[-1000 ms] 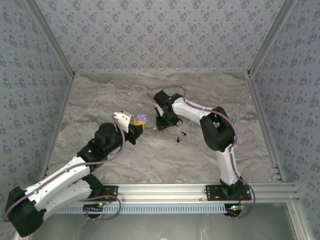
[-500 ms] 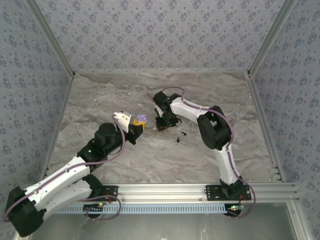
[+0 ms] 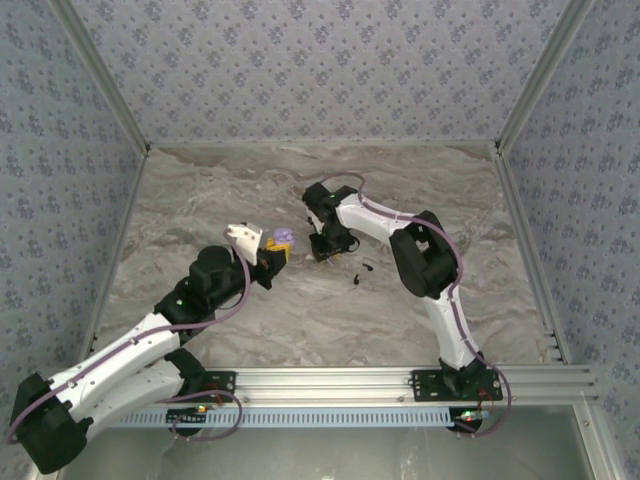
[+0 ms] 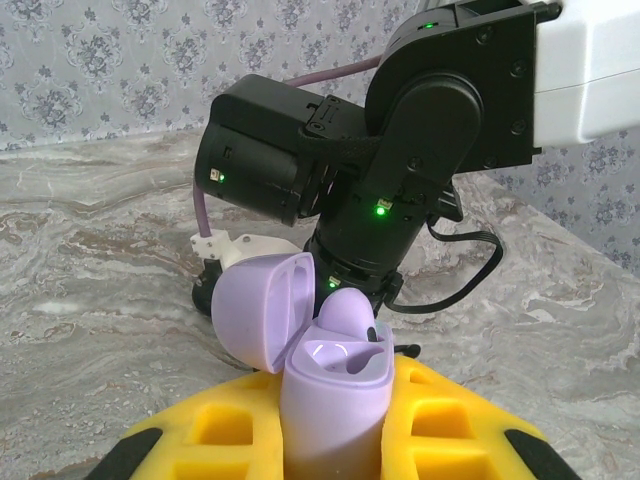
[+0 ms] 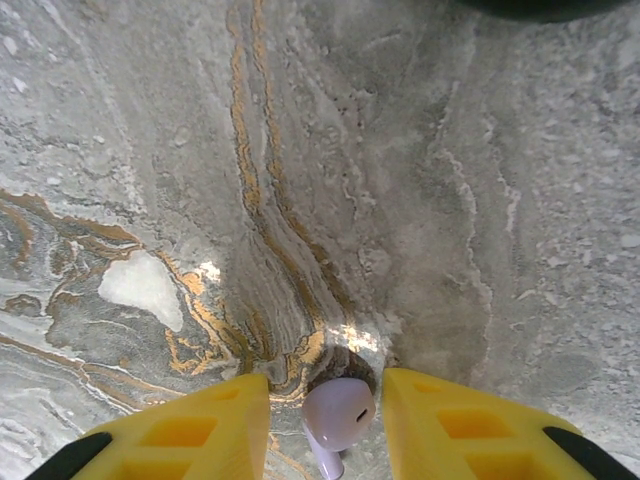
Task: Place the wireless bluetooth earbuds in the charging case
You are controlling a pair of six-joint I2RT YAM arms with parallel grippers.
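Note:
My left gripper (image 3: pixel 277 250) is shut on the lilac charging case (image 4: pixel 335 400) and holds it upright, lid (image 4: pixel 262 308) swung open to the left. One lilac earbud (image 4: pixel 352 318) sits in the case's far slot; the near slot looks empty. A second lilac earbud (image 5: pixel 338 412) lies on the marble table between the yellow fingers (image 5: pixel 200 420) of my right gripper (image 5: pixel 327 388). The jaws stand open, with a gap on each side of the earbud. In the top view the right gripper (image 3: pixel 322 250) points down at the table just right of the case (image 3: pixel 283 238).
Two tiny dark bits (image 3: pixel 366 266) (image 3: pixel 355 279) lie on the marble table (image 3: pixel 200 200) just right of the right gripper. Patterned walls close in the table at the back and both sides. The right arm's wrist (image 4: pixel 400 150) looms close behind the case in the left wrist view.
The right arm has shifted slightly down, toward the table. The left arm and the case have stayed still.

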